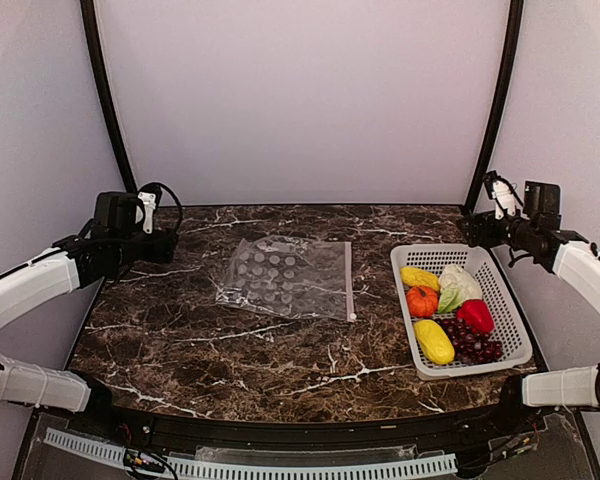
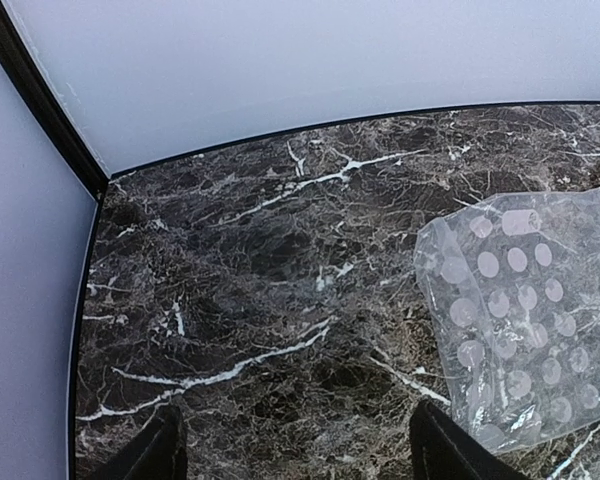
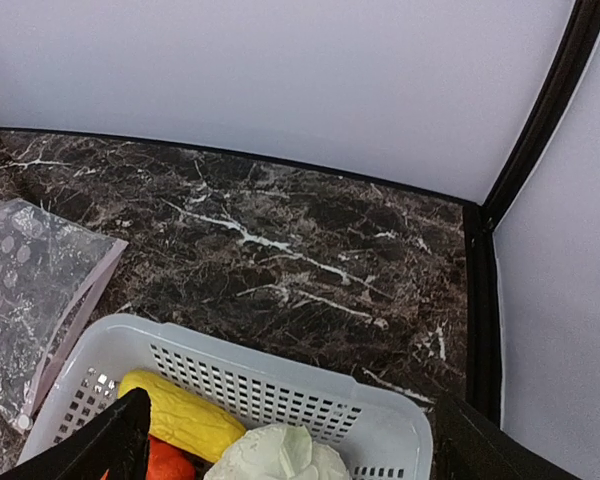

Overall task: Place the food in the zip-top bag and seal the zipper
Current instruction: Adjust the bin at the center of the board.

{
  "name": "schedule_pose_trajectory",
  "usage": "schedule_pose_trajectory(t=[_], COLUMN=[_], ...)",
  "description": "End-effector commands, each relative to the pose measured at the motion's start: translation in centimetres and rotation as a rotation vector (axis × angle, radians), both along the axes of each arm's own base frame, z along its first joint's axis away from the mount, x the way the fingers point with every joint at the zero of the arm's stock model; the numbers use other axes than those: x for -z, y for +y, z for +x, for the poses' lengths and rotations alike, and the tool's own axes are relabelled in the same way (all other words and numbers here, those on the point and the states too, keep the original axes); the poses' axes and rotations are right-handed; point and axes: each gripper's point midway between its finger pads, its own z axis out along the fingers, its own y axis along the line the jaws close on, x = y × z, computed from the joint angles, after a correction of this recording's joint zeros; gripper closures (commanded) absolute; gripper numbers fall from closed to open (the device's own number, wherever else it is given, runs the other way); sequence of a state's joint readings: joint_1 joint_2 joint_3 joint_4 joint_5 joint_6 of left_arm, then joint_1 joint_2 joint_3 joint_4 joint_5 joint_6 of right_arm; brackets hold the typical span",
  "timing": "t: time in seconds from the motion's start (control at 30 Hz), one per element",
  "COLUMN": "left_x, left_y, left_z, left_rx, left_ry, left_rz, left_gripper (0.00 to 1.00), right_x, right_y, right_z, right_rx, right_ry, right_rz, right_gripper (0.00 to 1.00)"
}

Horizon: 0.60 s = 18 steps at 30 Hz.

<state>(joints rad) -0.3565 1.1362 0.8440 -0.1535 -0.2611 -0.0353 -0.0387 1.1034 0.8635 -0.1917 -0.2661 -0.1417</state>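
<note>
We find the small toy produce (image 1: 448, 305) heaped in the white perforated plastic basket (image 1: 513, 325), nearest our right pincer (image 3: 300, 445), released wide like the left pincer (image 2: 305, 455), while the clear dotted zip-top plastic bag (image 1: 285, 275) lies flat mid-way on the dark marbled surface (image 1: 180, 340), its pinkish-white zipper strip (image 1: 350, 285) facing the basket.

Both arms have smooth white shells over their long links, with black joints between. The left arm (image 1: 25, 285) ends in a boxy black wrist with a looping black cable (image 1: 168, 197). The right arm (image 1: 590, 275) has a similar black wrist with white fittings. The fingers (image 2: 160, 455) are dark and wedge-shaped.
</note>
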Motion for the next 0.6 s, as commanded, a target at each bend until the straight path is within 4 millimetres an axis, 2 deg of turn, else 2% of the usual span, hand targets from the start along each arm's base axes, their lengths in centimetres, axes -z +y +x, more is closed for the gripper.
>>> schedule_pose_trajectory(t=[0.0,0.1,0.2,0.37,0.57], left_x=[1.0,2.1,2.3,2.0,1.4], left_y=[0.1,-0.2,-1.9,-4.3,-4.8], left_z=[-0.4,-0.7,-0.8,-1.5,-2.1], left_rx=[0.021,0.046,0.125,0.251,0.288], left_ry=[-0.006,0.012,0.015,0.006,-0.027], left_rz=[-0.073,-0.101,-0.164,-0.216,-0.187], left_gripper=[0.24,0.26,0.3,0.34,0.33], right_x=[1.3,3.2,4.3,5.2,5.9], right_y=[0.4,1.1,1.7,2.8,3.8], right_z=[-0.7,-1.7,-2.7,-3.7,-3.6], right_rx=[-0.06,-0.142,-0.202,-0.295,-0.36], right_ry=[-0.034,-0.023,-0.027,-0.029,0.005], right_rz=[-0.014,-0.048,-0.074,-0.083,-0.065], right_gripper=[0.04,0.03,0.02,0.02,0.05])
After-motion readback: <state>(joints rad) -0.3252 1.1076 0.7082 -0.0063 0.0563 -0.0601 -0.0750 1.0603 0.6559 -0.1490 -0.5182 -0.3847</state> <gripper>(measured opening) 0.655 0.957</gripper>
